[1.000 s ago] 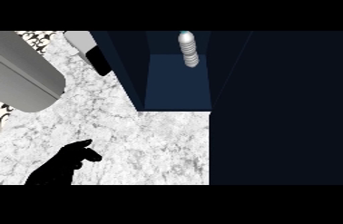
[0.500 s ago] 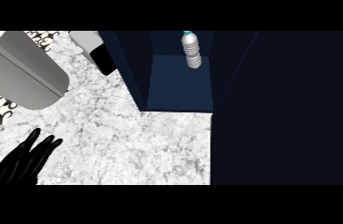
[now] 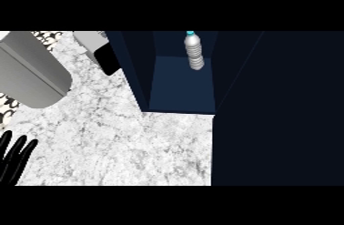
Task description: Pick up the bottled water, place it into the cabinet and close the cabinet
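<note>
The bottled water [image 3: 194, 51], clear with a blue cap, stands upright at the back of the open dark blue cabinet [image 3: 183, 93], on its floor. No hand touches it. My left hand [image 3: 13, 158] shows at the lower left edge over the marble counter, fingers straight and pointing up, holding nothing, far from the cabinet. My right hand shows nowhere in the head view.
A broad dark panel [image 3: 279, 110] fills the right side, beside the cabinet opening. At the upper left lie a large grey rounded body [image 3: 27, 74] and a grey block with a black end [image 3: 106, 59] against the cabinet's left wall. White marble counter [image 3: 128, 142] spreads below.
My left hand has drawn back from the middle of the counter to the lower left edge, and its fingers now stand straight up. The bottle stays in the cabinet.
</note>
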